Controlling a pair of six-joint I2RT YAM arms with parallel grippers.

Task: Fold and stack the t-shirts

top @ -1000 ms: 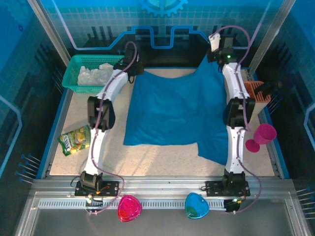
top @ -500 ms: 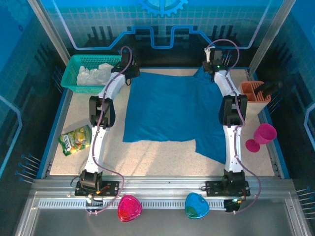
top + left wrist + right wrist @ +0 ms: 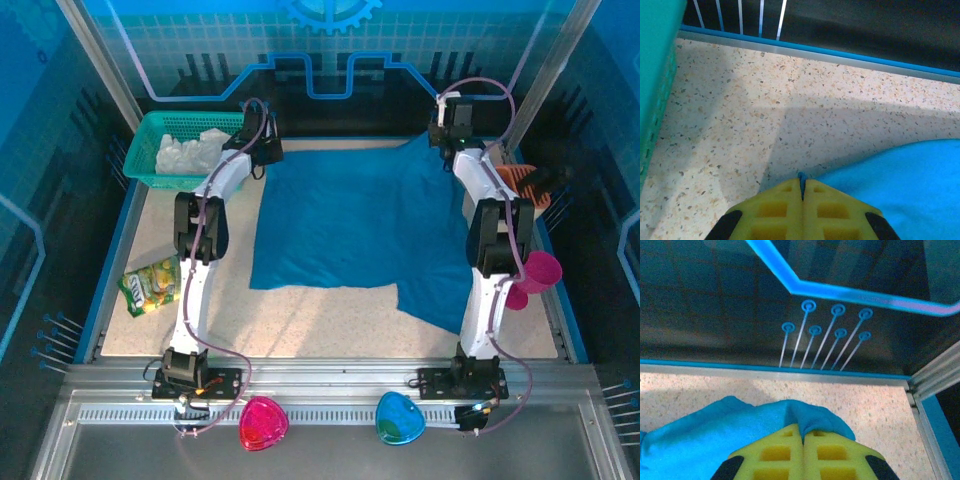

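Two end effectors grip the far corners of the teal-blue t-shirt [image 3: 355, 225]. Your left end effector [image 3: 801, 182] is pinched shut on the far-left corner, and your right end effector [image 3: 803, 432] is shut with cloth bunched over its fingers. The shirt lies spread across the middle of the speckled beige bench [image 3: 320, 320], inside its blue rim [image 3: 112, 270]. Dark glass walls [image 3: 715, 290] with blue line patterns enclose the bench. A green basket [image 3: 150, 150] sits at the far left.
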